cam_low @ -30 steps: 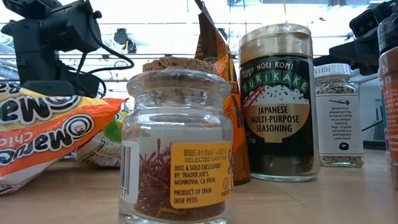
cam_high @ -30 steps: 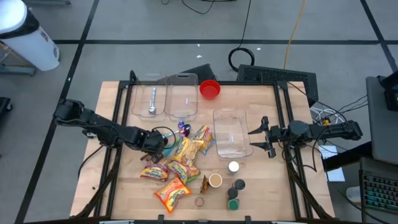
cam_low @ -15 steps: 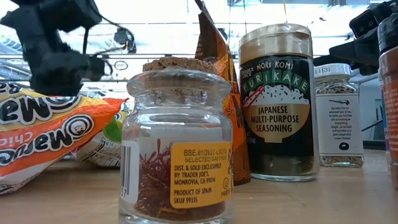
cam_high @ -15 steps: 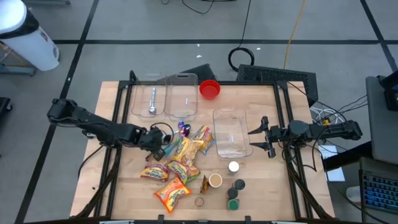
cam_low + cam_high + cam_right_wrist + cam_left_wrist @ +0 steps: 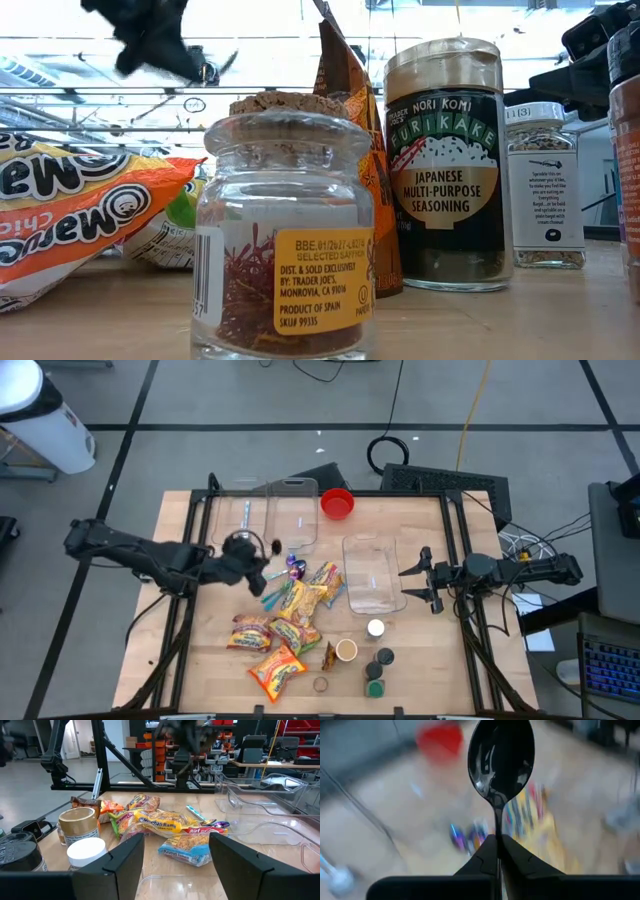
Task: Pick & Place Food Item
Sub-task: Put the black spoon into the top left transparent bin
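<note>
Left tool (image 5: 262, 560), left of centre in the high view, is clamped on a black glossy spoon (image 5: 500, 757) by its thin handle. Spoon: light, stiff, slippery. Crinkly ramen packets (image 5: 300, 600), centre of the wooden worktop (image 5: 430, 650), are soft; pinch a packet's edge. Right tool (image 5: 422, 581), centre right, waits with fingers spread.

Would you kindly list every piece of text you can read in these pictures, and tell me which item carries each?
"NORI KOMI FURIKAKE JAPANESE MULTI-PURPOSE SEASONING": dark seasoning jar.
"SELECTED SAFFRON", "DIST. & SOLD EXCLUSIVELY BY: TRADER JOE'S MONROVIA, CA 91016", "PRODUCT OF SPAIN", "SKU# 99335": cork-topped saffron jar.
"Maruchan Ramen": yellow noodle packet.
Small spice jar: print too small to read.
Orange packet: large letters partly cut off, not fully readable.
</note>
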Available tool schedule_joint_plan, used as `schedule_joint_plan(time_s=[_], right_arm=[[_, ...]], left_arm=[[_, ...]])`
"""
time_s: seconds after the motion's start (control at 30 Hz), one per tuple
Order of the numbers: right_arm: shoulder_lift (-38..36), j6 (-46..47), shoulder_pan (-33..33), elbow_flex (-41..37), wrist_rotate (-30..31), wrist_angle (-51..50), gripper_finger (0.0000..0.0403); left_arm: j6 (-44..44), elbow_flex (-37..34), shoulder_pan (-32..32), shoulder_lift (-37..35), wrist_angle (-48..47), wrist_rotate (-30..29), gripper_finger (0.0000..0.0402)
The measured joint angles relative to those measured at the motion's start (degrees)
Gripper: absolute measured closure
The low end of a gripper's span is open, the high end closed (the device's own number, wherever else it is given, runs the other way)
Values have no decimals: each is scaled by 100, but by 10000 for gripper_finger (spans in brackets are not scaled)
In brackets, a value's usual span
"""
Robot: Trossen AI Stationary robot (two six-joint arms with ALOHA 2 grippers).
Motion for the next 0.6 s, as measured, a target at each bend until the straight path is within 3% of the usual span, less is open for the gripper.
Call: schedule_joint_plan(time_s=[0.13,0.23,0.37,0.6], right_arm=[[0,0,1,0,0,-1,187],[0,0,0,0,0,0,187],[2,0,2,0,0,0,184],[1,0,2,0,0,0,187]], left_arm=[[797,550,281,3,9,-852,394],[1316,781,732,-65,69,-1081,396],[1541,702,1650,-335,54,-693,393],[1428,-74,3515,-630,389,279,393]])
